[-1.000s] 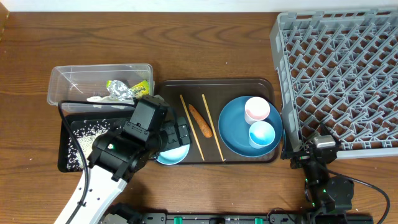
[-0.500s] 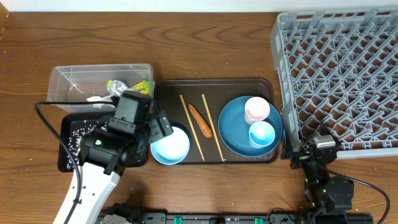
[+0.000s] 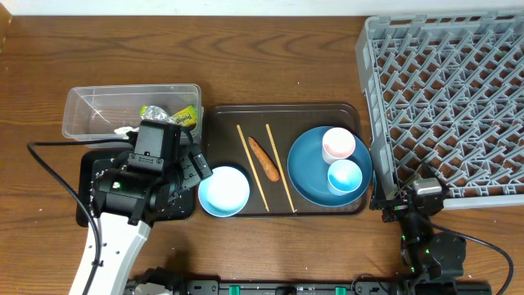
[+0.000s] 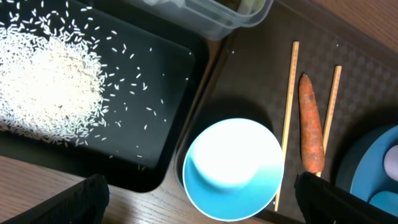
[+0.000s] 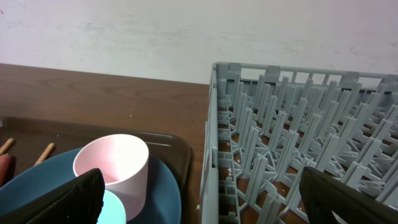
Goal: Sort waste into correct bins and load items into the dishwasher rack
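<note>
Overhead: wrapper [image 3: 168, 115] is in the tub [image 3: 98, 102], rack [image 3: 442, 74] empty, carrot [image 3: 264, 159] on the brown tray [image 3: 225, 123].

Left wrist: rice [image 4: 43, 81] in the black tray [image 4: 165, 143], left gripper [image 4: 202, 205] spread wide above the empty bowl [image 4: 233, 168].

Right wrist: right gripper [image 5: 202, 202] released, by the pink cup [image 5: 112, 168].
</note>
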Controlling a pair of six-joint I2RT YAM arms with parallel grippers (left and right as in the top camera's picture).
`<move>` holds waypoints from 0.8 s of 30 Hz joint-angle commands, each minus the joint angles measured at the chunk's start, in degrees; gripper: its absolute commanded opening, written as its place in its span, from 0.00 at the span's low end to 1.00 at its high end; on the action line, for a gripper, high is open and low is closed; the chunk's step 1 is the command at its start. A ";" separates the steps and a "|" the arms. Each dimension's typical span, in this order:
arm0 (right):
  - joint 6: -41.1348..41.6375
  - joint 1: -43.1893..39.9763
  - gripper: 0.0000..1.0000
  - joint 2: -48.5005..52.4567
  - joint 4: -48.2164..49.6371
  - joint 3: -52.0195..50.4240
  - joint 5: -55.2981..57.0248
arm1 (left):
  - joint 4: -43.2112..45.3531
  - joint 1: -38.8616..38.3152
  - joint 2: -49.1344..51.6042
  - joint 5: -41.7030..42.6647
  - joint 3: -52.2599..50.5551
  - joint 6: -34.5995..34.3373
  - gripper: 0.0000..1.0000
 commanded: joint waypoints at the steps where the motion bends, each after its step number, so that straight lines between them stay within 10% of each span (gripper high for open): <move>1: -0.48 0.63 0.99 -0.17 -0.24 -0.07 0.20 | -0.37 0.28 -0.35 -1.07 0.66 0.52 0.98; 24: 8.11 0.63 0.99 3.41 -13.62 16.20 -2.95 | -0.37 0.28 -0.35 -1.07 0.66 0.52 0.98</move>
